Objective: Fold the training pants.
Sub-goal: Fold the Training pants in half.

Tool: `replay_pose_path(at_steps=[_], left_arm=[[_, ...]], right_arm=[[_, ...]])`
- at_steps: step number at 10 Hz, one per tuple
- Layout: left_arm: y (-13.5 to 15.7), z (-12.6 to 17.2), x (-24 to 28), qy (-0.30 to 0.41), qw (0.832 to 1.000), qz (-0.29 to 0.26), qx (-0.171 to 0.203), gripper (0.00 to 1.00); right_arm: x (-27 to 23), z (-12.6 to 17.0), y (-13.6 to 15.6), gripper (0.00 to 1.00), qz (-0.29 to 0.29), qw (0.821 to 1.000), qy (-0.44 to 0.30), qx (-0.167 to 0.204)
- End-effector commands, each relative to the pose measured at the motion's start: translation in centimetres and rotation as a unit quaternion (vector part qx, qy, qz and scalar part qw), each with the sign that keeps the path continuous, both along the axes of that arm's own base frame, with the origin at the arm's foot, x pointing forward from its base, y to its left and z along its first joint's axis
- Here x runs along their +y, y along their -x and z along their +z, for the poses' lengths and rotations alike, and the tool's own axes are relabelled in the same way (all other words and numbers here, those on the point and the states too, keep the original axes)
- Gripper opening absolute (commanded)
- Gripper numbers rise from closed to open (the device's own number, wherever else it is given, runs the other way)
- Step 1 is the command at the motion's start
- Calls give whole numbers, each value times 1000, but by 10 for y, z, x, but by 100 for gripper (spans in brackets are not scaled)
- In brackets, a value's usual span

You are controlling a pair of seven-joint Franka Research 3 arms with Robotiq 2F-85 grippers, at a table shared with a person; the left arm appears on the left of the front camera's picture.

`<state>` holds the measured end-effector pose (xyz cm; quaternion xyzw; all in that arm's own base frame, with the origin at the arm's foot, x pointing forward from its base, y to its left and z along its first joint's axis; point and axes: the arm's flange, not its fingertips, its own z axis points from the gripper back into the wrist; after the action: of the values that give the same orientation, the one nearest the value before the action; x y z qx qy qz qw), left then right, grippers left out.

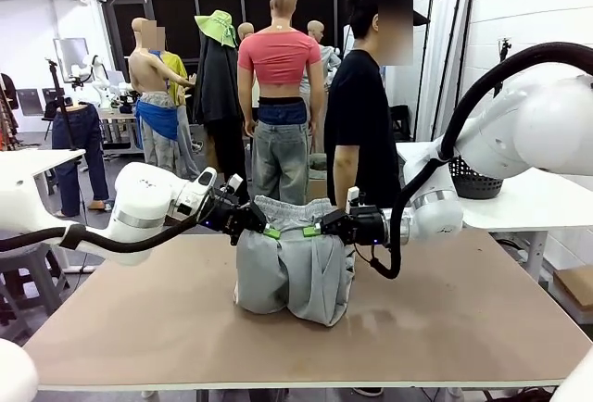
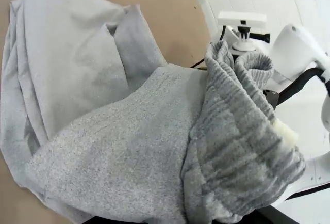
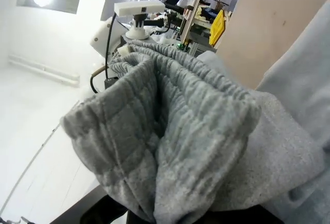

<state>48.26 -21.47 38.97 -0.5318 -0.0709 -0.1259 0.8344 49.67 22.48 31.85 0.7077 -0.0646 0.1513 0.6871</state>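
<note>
Both end effectors are gripping the training pants (image 1: 292,268) by the waistband: left end effector (image 1: 266,231), right end effector (image 1: 313,230), legs draping onto the bench (image 1: 463,319).

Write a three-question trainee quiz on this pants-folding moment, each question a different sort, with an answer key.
1. True or false: the training pants lie flat and fully spread on the table.
2. Multiple choice: which part of the pants do the left gripper and the right gripper hold? A) the leg cuffs B) the gathered waistband C) a pocket
3. Fill in: the lower part of the pants rests bunched on the ____.

Key:
1. False. The waistband end is lifted and the fabric hangs down from it.
2. B. In the front view each gripper pinches the waistband, one on each side, and both wrist views show the ribbed elastic close up.
3. table
</note>
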Motion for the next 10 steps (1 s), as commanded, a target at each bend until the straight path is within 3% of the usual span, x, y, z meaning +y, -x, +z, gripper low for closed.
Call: replay_pose_path(at_steps=[1, 4, 5, 9, 10], left_arm=[[-27, -25, 34, 30, 998, 46, -18, 0], [-38, -38, 35, 39, 997, 49, -40, 0], [-14, -24, 2, 52, 998, 18, -4, 0], [-14, -29, -4, 64, 998, 13, -7, 0], [-27, -32, -5, 68, 997, 21, 0, 0]], right_arm=[[-43, -1, -15, 0, -53, 998, 16, 16], [-47, -8, -26, 0, -71, 996, 36, 30], [-7, -3, -9, 0, -28, 999, 17, 7], [-3, -5, -9, 0, -27, 999, 23, 11], [-2, -7, -22, 0, -42, 999, 25, 16]])
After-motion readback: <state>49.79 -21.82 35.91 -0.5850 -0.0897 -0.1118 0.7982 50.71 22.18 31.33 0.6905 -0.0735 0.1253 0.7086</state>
